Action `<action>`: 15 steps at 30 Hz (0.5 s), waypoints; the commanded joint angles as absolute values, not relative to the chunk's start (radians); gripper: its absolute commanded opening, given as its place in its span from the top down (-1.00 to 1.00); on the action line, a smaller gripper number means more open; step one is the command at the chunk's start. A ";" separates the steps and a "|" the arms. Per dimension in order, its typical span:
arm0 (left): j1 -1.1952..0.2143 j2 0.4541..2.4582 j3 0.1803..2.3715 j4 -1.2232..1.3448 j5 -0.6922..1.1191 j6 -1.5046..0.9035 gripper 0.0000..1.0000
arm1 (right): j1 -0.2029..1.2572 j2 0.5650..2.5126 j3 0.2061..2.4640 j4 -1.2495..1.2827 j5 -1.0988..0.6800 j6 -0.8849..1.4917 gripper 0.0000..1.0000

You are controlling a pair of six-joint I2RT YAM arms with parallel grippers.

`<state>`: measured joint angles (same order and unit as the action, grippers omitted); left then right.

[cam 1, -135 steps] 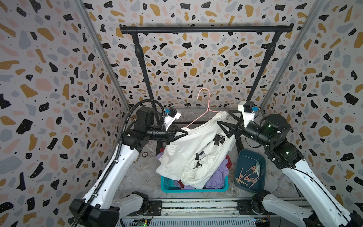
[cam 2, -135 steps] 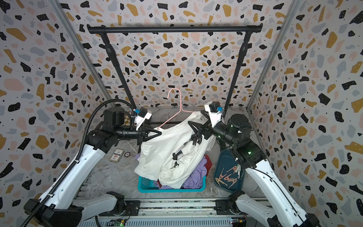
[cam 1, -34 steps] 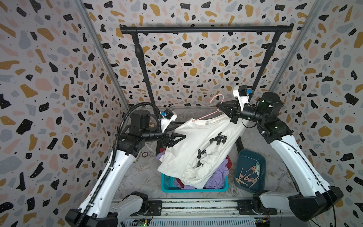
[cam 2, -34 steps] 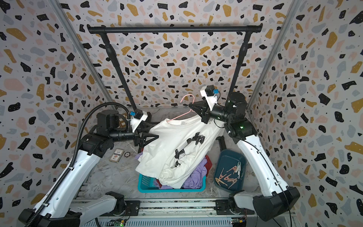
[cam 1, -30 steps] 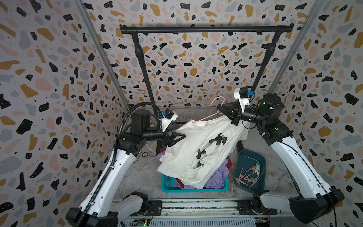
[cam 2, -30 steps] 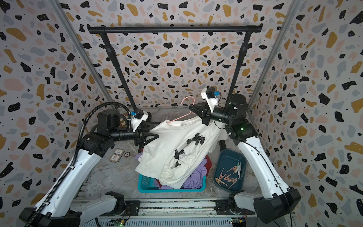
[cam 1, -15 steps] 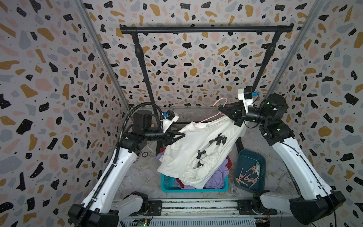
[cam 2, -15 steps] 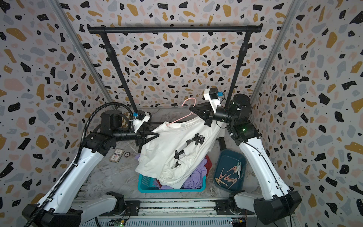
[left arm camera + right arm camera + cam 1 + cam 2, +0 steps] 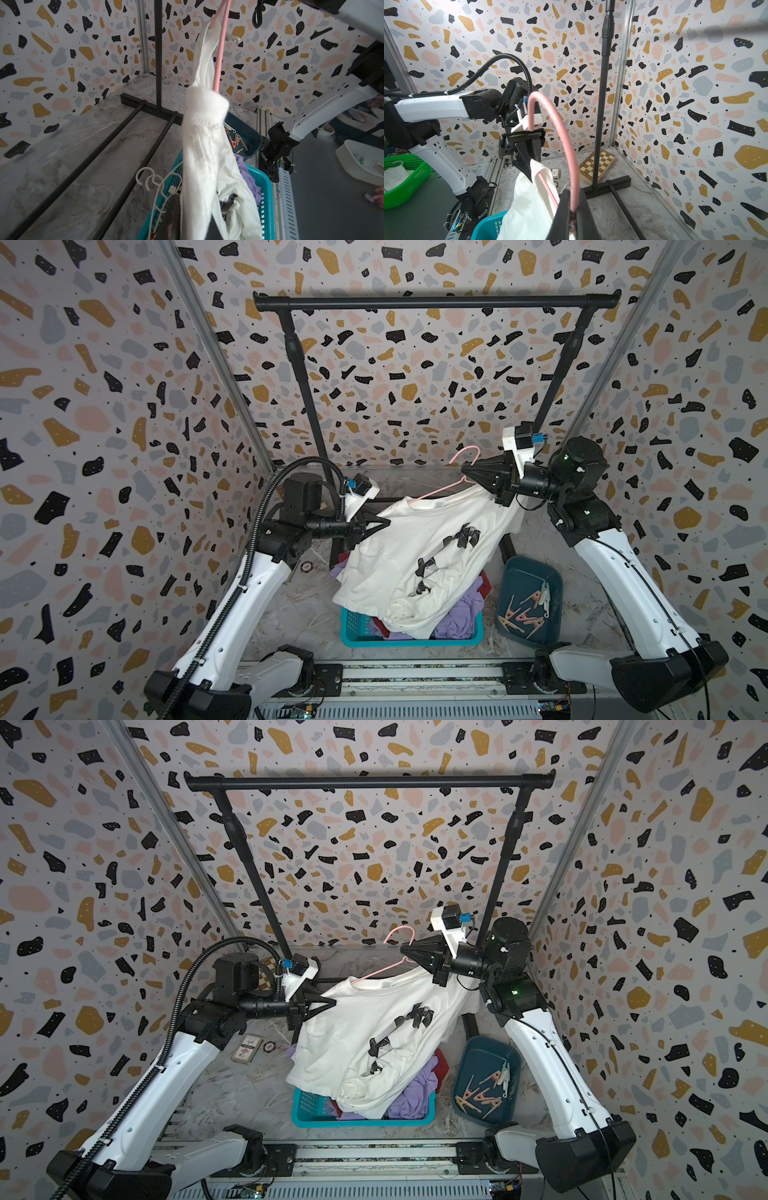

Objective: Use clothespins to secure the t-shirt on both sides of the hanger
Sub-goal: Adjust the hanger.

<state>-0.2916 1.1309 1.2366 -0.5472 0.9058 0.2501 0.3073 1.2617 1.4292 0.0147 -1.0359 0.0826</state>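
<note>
A black rack [image 9: 436, 303] stands at the back. A teal basket [image 9: 411, 642] of clothes sits under the white t-shirt [image 9: 386, 564]. The right gripper [image 9: 465, 473] reaches in high, pinching the pink hanger [image 9: 574, 182] by its neck. The left gripper [image 9: 387, 523] reaches across lower, pinched on the shirt's shoulder. The clothespins [image 9: 523, 616] lie in a blue tray [image 9: 528, 572] beside the basket.

Your two top views sit high at the open front, looking down and back toward the black rail [image 9: 436, 303]; they share nearly the whole scene. Your left wrist camera looks close along the t-shirt [image 9: 203, 155] and hanger [image 9: 220, 52]. Your right wrist camera faces the left arm [image 9: 436, 106], sharing both at close range.
</note>
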 commanded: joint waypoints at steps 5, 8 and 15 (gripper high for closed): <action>-0.301 1.088 1.209 -0.511 0.880 0.233 0.99 | 0.304 1.276 1.453 0.058 -1.029 0.065 0.83; -0.307 1.076 1.208 -0.513 0.871 0.230 1.00 | 0.304 1.281 1.452 0.059 -1.026 0.064 0.76; -0.330 1.042 1.204 -0.527 0.827 0.229 1.00 | 0.304 1.282 1.447 0.054 -1.016 0.058 0.37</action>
<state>-0.3244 1.0664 1.2064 -0.5610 0.8455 0.2443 0.3050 1.2972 1.4292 0.0269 -1.0126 0.0669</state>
